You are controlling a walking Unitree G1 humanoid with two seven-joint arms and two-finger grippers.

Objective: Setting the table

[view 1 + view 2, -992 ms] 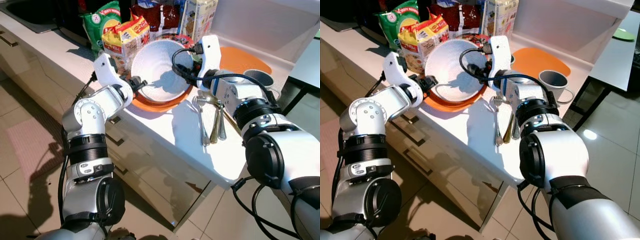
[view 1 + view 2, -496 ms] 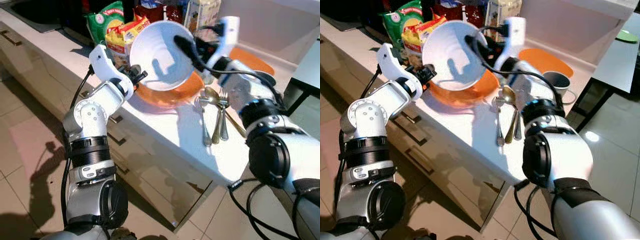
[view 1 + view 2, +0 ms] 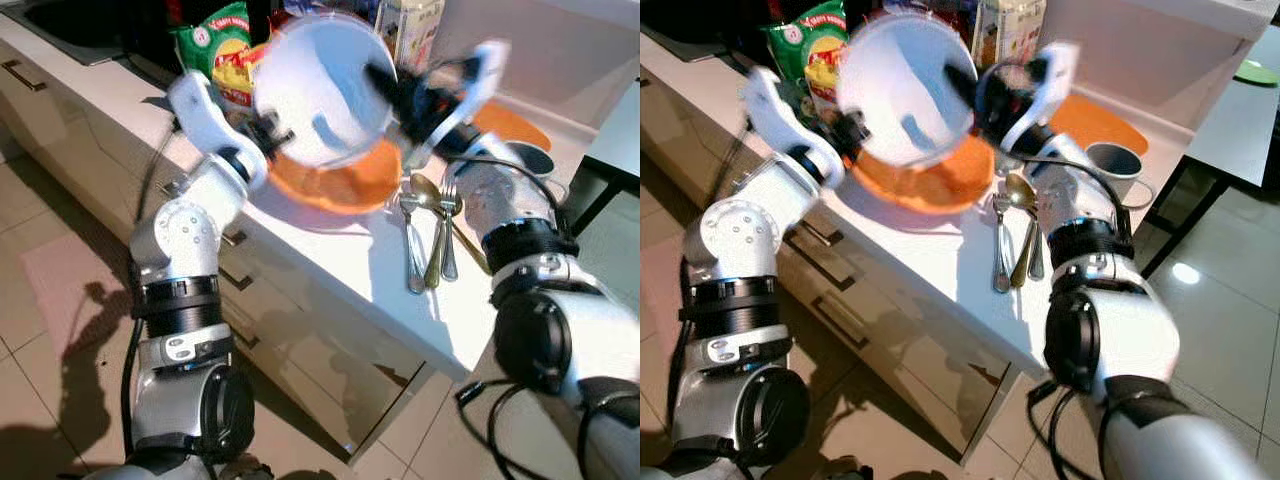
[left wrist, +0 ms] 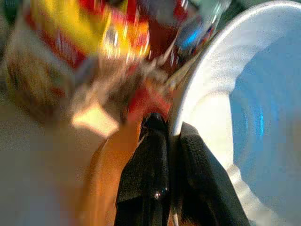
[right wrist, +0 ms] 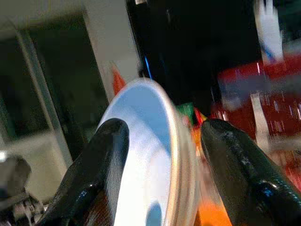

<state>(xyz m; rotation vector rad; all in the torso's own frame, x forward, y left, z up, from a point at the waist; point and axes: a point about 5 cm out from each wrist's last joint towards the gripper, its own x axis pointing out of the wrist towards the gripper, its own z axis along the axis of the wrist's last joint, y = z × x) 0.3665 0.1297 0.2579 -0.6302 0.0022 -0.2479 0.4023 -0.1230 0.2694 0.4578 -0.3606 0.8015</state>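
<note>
A white bowl (image 3: pixel 320 95) hangs tilted on its side above an orange bowl (image 3: pixel 340 182) on the white counter (image 3: pixel 360 270). My left gripper (image 3: pixel 272 132) is shut on the bowl's near-left rim; in the left wrist view its two black fingers (image 4: pixel 143 174) pinch that rim (image 4: pixel 207 80). On the opposite side my right gripper (image 3: pixel 378 78) stands open around the rim, one finger (image 5: pixel 96 169) inside the bowl (image 5: pixel 155 155) and the other outside. Spoons and forks (image 3: pixel 428 235) lie on the counter right of the orange bowl.
Food packets (image 3: pixel 215 45) and a carton (image 3: pixel 408 25) stand along the back of the counter. A grey mug (image 3: pixel 522 158) sits beside an orange placemat (image 3: pixel 512 125) at the right. Drawers (image 3: pixel 250 300) lie below the counter edge, with tiled floor (image 3: pixel 50 300) to the left.
My left gripper has raised the white bowl up off the orange bowl and tipped it further; the orange bowl stays on the counter. The picture is blurred by the motion.
</note>
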